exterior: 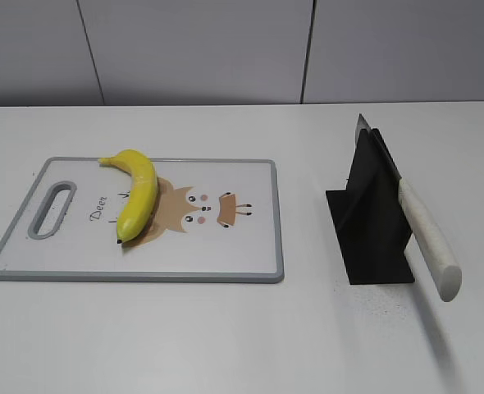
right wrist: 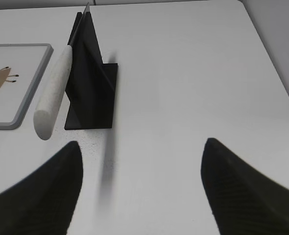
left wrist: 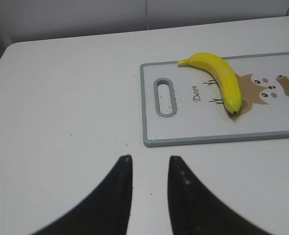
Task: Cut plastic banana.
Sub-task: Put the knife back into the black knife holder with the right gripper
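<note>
The yellow plastic banana (exterior: 138, 191) lies whole on a white cutting board (exterior: 226, 254) with a grey rim and a deer print; it also shows in the left wrist view (left wrist: 223, 78). A knife with a white handle (exterior: 428, 238) rests in a black stand (exterior: 373, 222), handle sticking out toward the front; the right wrist view shows the handle (right wrist: 54, 93) too. My left gripper (left wrist: 149, 159) is partly closed and empty over bare table near the board's handle end. My right gripper (right wrist: 142, 144) is wide open and empty, short of the knife stand (right wrist: 90, 88). Neither gripper shows in the exterior view.
The cutting board (left wrist: 218, 139) has a slot handle (left wrist: 164, 97) at its left end. The white table (exterior: 242, 345) ends at a grey wall behind. The table's right edge (right wrist: 276, 73) runs close beside the right gripper.
</note>
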